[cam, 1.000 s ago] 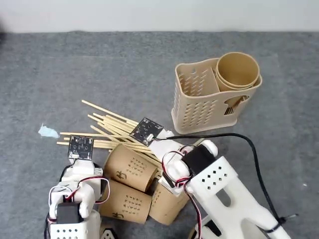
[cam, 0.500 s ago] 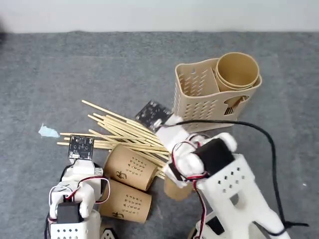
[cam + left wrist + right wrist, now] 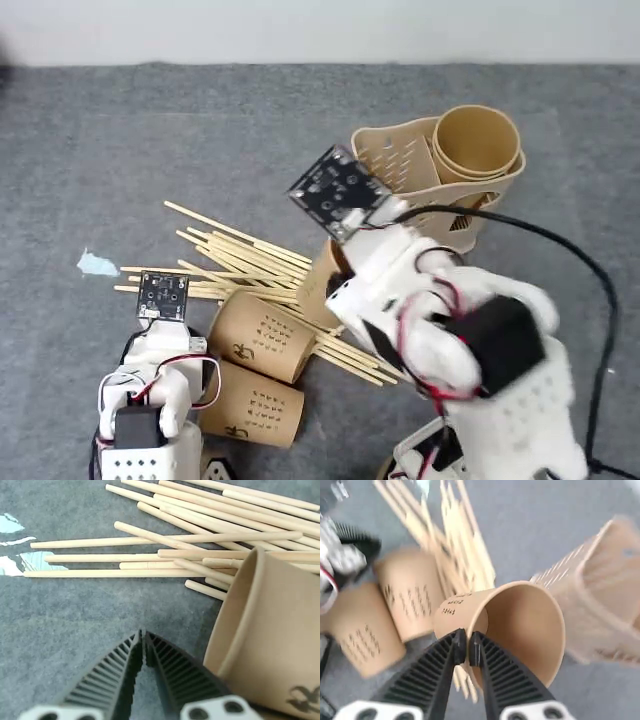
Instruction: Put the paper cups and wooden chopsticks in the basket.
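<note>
My right gripper [image 3: 466, 647] is shut on the rim of a brown paper cup [image 3: 520, 625], held tilted in the air; from above this cup [image 3: 322, 285] hangs over the chopsticks, beside the beige basket [image 3: 400, 215]. A stack of cups [image 3: 478, 140] stands in the basket's right compartment. Two more cups [image 3: 262, 337] [image 3: 250, 405] lie on their sides on the mat. Wooden chopsticks [image 3: 240, 262] lie in a loose pile to their left and behind. My left gripper [image 3: 143, 642] is shut and empty, low over the mat beside a lying cup [image 3: 270, 640] and the chopsticks [image 3: 175, 545].
A grey mat [image 3: 150, 150] covers the table. A small pale blue scrap [image 3: 97, 264] lies left of the chopsticks. The left arm [image 3: 150, 400] sits at the near left edge, the right arm's body [image 3: 480, 370] at the near right.
My right arm has lifted one cup off the heap and carried it up and back toward the basket. The left arm has stayed still.
</note>
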### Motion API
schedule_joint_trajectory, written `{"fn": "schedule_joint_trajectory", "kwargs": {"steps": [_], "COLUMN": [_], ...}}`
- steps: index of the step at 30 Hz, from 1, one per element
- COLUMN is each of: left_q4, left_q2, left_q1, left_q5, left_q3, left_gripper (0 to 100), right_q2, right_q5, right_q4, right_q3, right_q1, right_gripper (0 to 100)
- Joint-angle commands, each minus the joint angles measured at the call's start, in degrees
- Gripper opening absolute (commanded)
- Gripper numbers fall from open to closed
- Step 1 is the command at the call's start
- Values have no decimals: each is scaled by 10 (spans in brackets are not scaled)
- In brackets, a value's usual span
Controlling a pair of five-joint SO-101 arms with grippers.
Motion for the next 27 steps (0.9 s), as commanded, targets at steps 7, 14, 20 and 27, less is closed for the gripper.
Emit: {"fn": "schedule_joint_trajectory", "kwargs": {"steps": [7, 14, 20, 27], "left_q4": [2, 2, 2, 2], "left_q2": [-9, -9, -9, -9], "left_q1": [-1, -1, -1, -1], "left_q5": [-1, -1, -1, -1], "left_q3": [-6, -6, -6, -6], "left_gripper": [13, 13, 13, 13], "right_q2": [-2, 34, 108, 158], "right_q5": [104, 178, 227, 269], "right_q4": [-80, -197, -255, -259], "right_q3": [-123, -121, -121, -121], "right_q1": [145, 254, 323, 372], "right_gripper": [7, 7, 7, 7]}}
